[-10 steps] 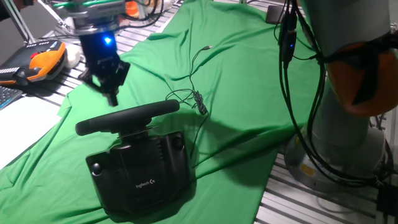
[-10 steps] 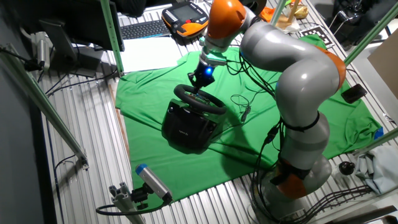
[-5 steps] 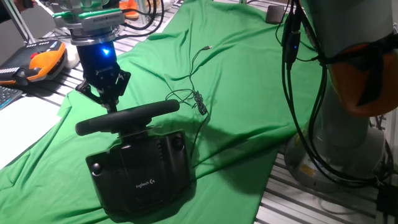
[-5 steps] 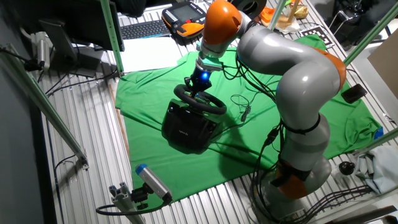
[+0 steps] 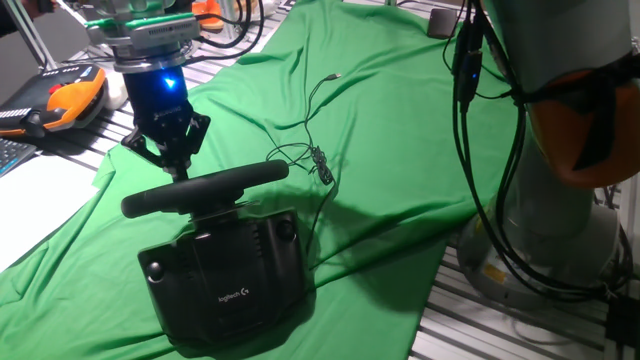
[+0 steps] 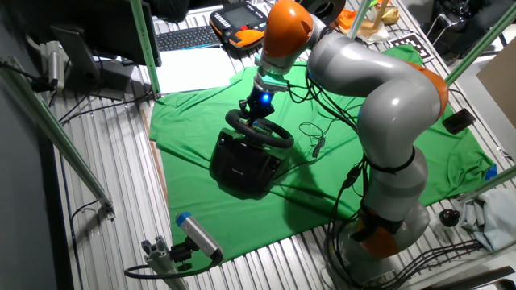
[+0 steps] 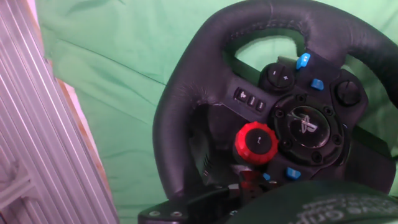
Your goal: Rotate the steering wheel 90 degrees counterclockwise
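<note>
Green cloth [image 5: 400, 130] lies open right of the wheel [image 5: 205, 188]. A thin cable [image 5: 318, 160] trails just beside the rim. The gripper [image 5: 172, 160] crowds its far side.

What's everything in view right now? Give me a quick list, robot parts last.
wheel: one, black, on its base at the cloth's near end; red dial and blue buttons on its face in the hand view
base: one, black, boxy, under the wheel
cloth: one, green, spread over the table
cable: one, thin and black, lying on the cloth beside the wheel
pendant: one, orange and black, off the cloth's far edge
keyboard: one, black, beyond the cloth
end effector: one, black with a blue light, just above the wheel's far rim; shut
arm: one, grey with orange joints, standing beside the cloth
</note>
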You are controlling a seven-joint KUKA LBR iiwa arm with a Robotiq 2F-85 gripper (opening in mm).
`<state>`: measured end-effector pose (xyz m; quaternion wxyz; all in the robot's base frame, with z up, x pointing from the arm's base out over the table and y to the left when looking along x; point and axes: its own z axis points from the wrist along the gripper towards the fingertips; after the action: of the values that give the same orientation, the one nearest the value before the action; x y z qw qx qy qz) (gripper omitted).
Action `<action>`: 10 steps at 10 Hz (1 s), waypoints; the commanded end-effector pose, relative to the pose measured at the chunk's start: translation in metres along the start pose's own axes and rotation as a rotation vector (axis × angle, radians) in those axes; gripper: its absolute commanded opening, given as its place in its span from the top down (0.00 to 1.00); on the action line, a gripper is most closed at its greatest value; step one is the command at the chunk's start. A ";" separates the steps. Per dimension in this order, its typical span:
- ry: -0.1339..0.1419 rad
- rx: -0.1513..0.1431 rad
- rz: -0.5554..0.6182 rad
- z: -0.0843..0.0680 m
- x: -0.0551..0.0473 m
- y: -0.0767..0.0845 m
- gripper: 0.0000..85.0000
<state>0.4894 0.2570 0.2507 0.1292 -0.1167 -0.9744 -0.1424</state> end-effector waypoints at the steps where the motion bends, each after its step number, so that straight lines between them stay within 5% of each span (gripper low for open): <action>1: -0.007 0.013 -0.007 0.000 0.000 0.000 1.00; 3: -0.014 0.017 -0.053 0.000 0.000 0.000 1.00; 4: -0.040 0.021 -0.085 0.000 0.000 0.000 1.00; 6: -0.019 0.013 -0.097 0.000 0.000 0.000 1.00; 8: -0.028 0.047 -0.095 0.000 0.000 0.000 1.00; 10: -0.030 0.035 -0.041 0.000 0.000 0.000 1.00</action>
<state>0.4893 0.2572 0.2505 0.1121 -0.0984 -0.9808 -0.1257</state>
